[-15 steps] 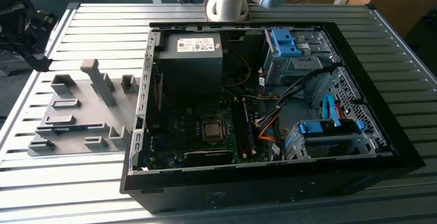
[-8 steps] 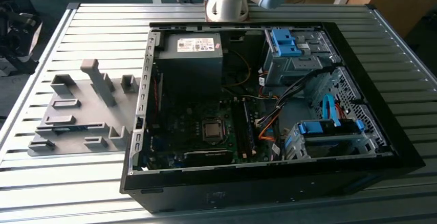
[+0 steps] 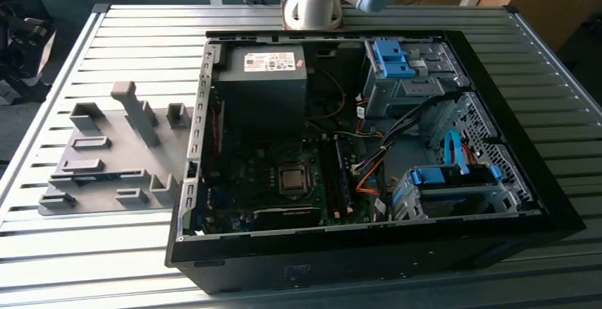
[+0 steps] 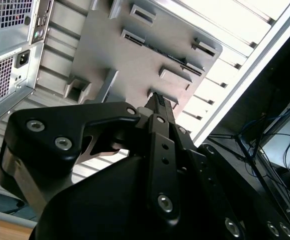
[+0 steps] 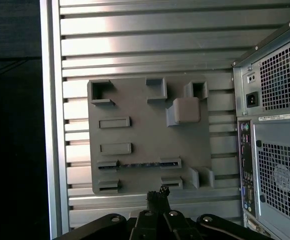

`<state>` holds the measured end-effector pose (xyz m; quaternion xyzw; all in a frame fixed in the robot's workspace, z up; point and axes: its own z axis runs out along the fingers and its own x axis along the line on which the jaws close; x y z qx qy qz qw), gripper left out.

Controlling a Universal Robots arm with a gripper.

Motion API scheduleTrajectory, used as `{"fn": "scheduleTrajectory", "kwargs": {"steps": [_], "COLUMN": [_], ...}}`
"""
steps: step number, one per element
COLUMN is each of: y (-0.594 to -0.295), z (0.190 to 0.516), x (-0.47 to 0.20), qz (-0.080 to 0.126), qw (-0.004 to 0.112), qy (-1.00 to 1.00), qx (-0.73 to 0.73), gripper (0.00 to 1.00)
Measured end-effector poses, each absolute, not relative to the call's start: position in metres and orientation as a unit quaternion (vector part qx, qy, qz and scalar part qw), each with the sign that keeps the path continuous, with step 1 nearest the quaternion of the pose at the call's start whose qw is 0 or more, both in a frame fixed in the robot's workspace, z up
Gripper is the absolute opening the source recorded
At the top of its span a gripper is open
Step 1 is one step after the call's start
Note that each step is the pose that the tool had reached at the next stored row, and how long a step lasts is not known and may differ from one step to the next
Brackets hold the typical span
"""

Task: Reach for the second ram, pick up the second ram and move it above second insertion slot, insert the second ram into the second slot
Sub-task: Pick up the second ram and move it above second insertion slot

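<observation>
The second ram (image 5: 140, 164) is a thin dark stick lying on edge across the grey fixture plate (image 5: 145, 125), held between two small holders. It is also a thin strip (image 4: 172, 56) in the second wrist view and a bluish line (image 3: 103, 177) in the exterior view. My gripper (image 5: 158, 192) hangs high above the plate's near edge, well clear of the stick, with its fingers closed together and nothing between them. In the second wrist view the gripper (image 4: 157, 100) points down toward the plate. The memory slots (image 3: 336, 175) run beside the processor socket inside the open computer case.
The open black computer case (image 3: 526, 224) stands on the slatted metal table (image 3: 113, 34), at the exterior view's right of the fixture plate. The plate carries several raised blocks, one a tall post (image 3: 137, 111). The arm's base (image 3: 315, 2) stands behind the case. The case's rear panel (image 5: 275, 130) is beside the plate.
</observation>
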<state>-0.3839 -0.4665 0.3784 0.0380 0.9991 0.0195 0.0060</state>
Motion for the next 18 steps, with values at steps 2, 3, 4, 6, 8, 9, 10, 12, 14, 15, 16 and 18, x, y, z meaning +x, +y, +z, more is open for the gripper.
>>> {"fn": "scheduleTrajectory", "kwargs": {"steps": [2,3,4,6,8,9,10,12,14,15,16,18], "y": [-0.4665,-0.4665,-0.4665,-0.4665,-0.4665,-0.4665,-0.4666,-0.4668,-0.467,-0.4671,-0.4672,-0.4673], "z": [0.3784,0.3784,0.3784,0.3784,0.3784,0.3783,0.3784,0.3784,0.3784,0.3784,0.3784,0.3784], "x": [-0.3839,-0.3839,-0.3839,-0.3839,-0.384,-0.384,-0.384,-0.3841,-0.3843,-0.3843,-0.3843,-0.3844], "qz": [0.02,0.02,0.02,0.02,0.02,0.02,0.02,0.02,0.02,0.02,0.02,0.02], "qw": [0.006,0.006,0.006,0.006,0.006,0.006,0.006,0.006,0.006,0.006,0.006,0.006], "qy": [0.999,0.999,0.999,0.999,0.999,0.999,0.999,0.999,1.0,1.0,1.0,1.0], "qx": [0.038,0.038,0.038,0.036,0.035,0.033,0.031,0.027,0.023,0.021,0.019,0.016], "gripper": [0.11,0.11,0.11,0.11,0.11,0.11,0.11,0.11,0.11,0.11,0.11,0.11]}}
